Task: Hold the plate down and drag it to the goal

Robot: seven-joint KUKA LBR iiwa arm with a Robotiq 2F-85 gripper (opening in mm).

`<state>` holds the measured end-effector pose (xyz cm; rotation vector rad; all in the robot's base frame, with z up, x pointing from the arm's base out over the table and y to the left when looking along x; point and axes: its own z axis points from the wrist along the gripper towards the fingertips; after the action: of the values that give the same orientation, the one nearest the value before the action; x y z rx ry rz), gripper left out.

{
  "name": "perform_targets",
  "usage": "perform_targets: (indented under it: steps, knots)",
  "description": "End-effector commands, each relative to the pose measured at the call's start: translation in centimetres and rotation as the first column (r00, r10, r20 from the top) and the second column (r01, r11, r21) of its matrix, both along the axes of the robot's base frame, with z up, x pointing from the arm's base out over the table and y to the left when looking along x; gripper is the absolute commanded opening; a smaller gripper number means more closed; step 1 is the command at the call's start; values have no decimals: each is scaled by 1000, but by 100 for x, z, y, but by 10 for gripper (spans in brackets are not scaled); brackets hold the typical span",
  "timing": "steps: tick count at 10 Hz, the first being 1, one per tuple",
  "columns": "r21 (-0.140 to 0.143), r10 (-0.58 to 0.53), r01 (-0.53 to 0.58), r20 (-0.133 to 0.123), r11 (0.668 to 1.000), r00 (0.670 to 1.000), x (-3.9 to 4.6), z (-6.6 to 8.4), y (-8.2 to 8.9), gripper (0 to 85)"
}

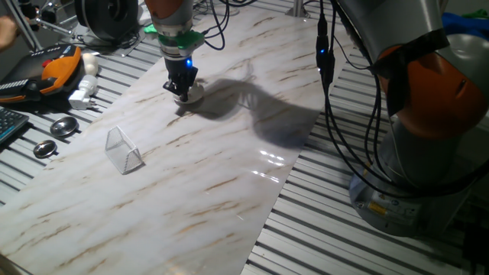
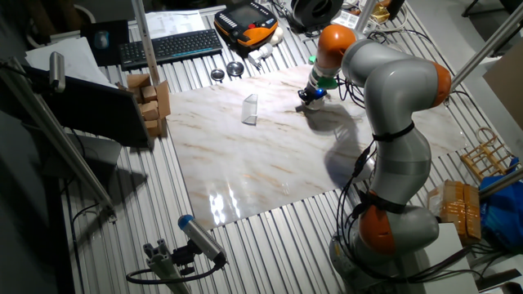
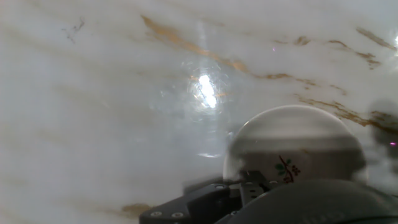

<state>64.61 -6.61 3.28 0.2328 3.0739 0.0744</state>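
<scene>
The plate [image 1: 192, 92] is a small white round dish on the marble board, far centre-left. In the hand view the plate [image 3: 297, 146] fills the lower right, with a small red and green mark at its centre. My gripper [image 1: 182, 92] stands upright with its fingertips together on the plate's near-left part, apparently pressing on it. It also shows in the other fixed view [image 2: 309, 99]. The goal [image 1: 124, 150] is a white mesh wedge frame on the board, nearer and to the left of the plate, and appears in the other fixed view [image 2: 250, 109] too.
Two grey metal discs [image 1: 64, 126] [image 1: 45, 149] lie on the slatted table left of the board. An orange and black pendant [image 1: 55, 70], a white plug [image 1: 82, 96] and a keyboard [image 2: 167, 45] sit beyond. Cardboard boxes [image 2: 152, 99] stand by the board's edge.
</scene>
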Motion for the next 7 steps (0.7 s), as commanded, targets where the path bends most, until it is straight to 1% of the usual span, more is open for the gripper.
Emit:
perform_targets:
  steps: [1, 2, 3, 4, 5, 6, 7]
  knots:
    - [-1, 0, 0, 0, 1000, 1000, 3, 0, -2, 0]
    - [-2, -1, 1, 2, 1000, 1000, 3, 0, -2, 0]
    - [9, -9, 9, 1, 1000, 1000, 3, 0, -2, 0]
    - [22, -13, 13, -5, 1000, 1000, 3, 0, -2, 0]
    - [12, -7, 7, -8, 1000, 1000, 3, 0, -2, 0]
    - [1, -1, 1, -3, 1000, 1000, 3, 0, -2, 0]
    - [25, 4, -3, -4, 1000, 1000, 3, 0, -2, 0]
